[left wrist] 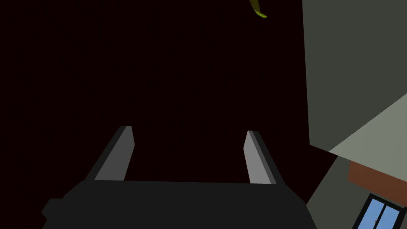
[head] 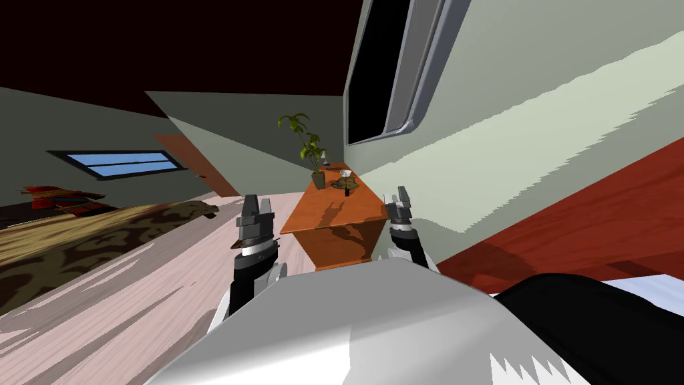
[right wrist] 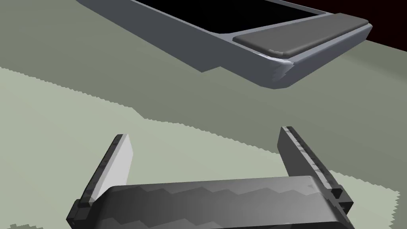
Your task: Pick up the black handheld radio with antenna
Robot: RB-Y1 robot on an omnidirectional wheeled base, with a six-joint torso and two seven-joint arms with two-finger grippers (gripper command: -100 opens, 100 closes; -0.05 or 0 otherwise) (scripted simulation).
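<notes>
A small black upright item, likely the radio (head: 347,192), stands on the near half of an orange-brown wooden cabinet (head: 327,217) ahead of me, next to a flat dark item (head: 345,184). It is too small for an antenna to show. My left gripper (head: 257,206) is raised to the left of the cabinet's near end, well short of the radio. Its fingers stand open with nothing between them (left wrist: 190,135). My right gripper (head: 401,197) hovers at the cabinet's near right corner beside the wall, also open and holding nothing (right wrist: 204,137).
On the cabinet's far end are a potted plant (head: 312,155) and a white bowl (head: 345,174). A grey-green wall with a TV runs along the right. A bed with a patterned blanket (head: 87,237) lies left, across pale wood floor (head: 153,294).
</notes>
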